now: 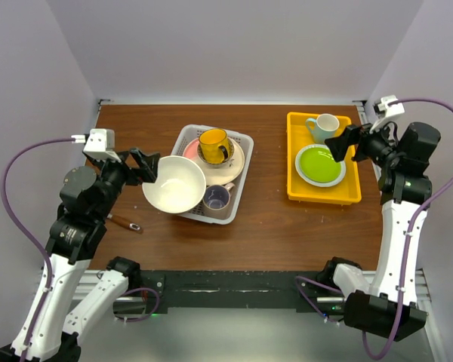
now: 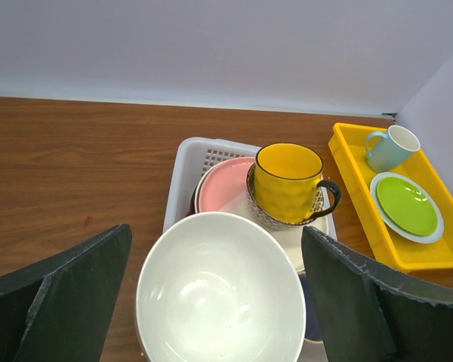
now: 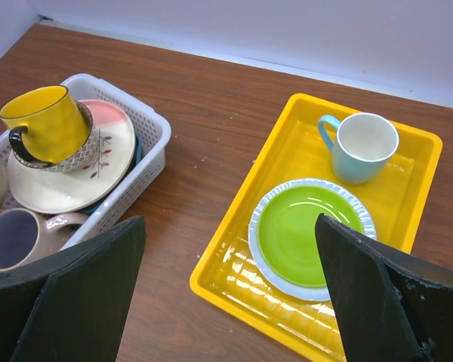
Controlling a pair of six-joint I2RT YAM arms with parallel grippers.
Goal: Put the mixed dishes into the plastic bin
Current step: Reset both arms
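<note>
The plastic bin [image 3: 140, 172] sits mid-table holding a yellow mug [image 1: 214, 145], a pink-and-cream plate [image 3: 109, 162] and a beige mug [image 1: 217, 198], with the large cream bowl [image 1: 174, 184] tilted at its near-left corner. The left gripper [image 1: 145, 167] is spread wide just beside that bowl. The right gripper [image 1: 341, 145] hangs spread above the yellow tray [image 1: 290, 162].

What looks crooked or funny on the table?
The large white bowl looks tipped, perched on the near left corner of the white plastic bin and hanging out over the table instead of sitting inside. The yellow mug sits in a small patterned bowl atop the plates.
</note>
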